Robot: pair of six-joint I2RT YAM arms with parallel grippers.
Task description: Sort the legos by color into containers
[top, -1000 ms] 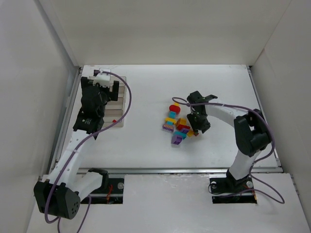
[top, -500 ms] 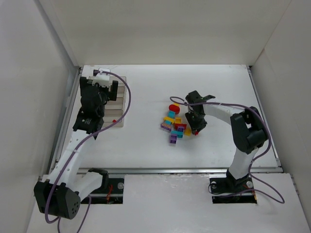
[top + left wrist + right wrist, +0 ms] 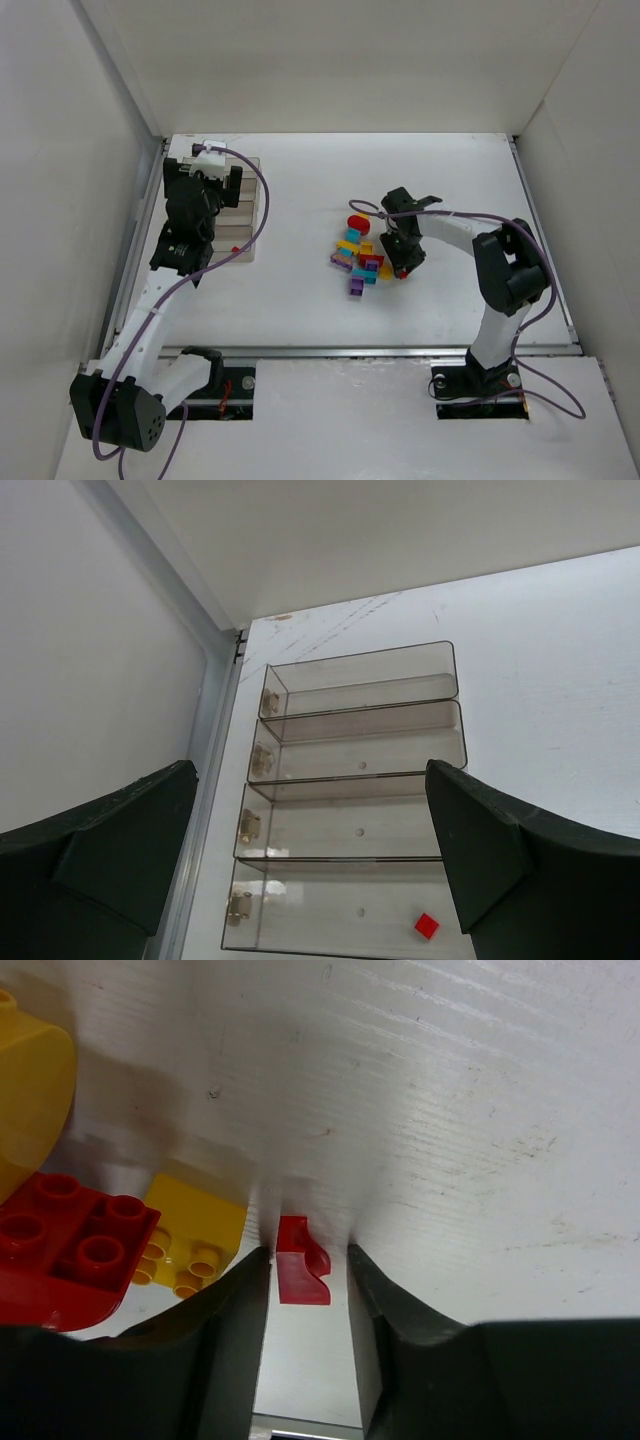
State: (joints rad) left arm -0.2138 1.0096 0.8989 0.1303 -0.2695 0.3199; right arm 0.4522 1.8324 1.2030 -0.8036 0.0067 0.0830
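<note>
The left wrist view shows us four compartments in the organizer point(image 3: 360, 708), with one red lego point(image 3: 427, 925) in the nearest. The left end effector point(image 3: 315, 830) gapes empty. Our right end effector point(image 3: 308, 1305) narrowly straddles one red piece point(image 3: 300, 1270) on the tabletop point(image 3: 450, 1110).

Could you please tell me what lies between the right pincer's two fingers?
A small red lego piece lies on the table inside the right pincer, not yet clamped; the right wrist view shows it.
</note>
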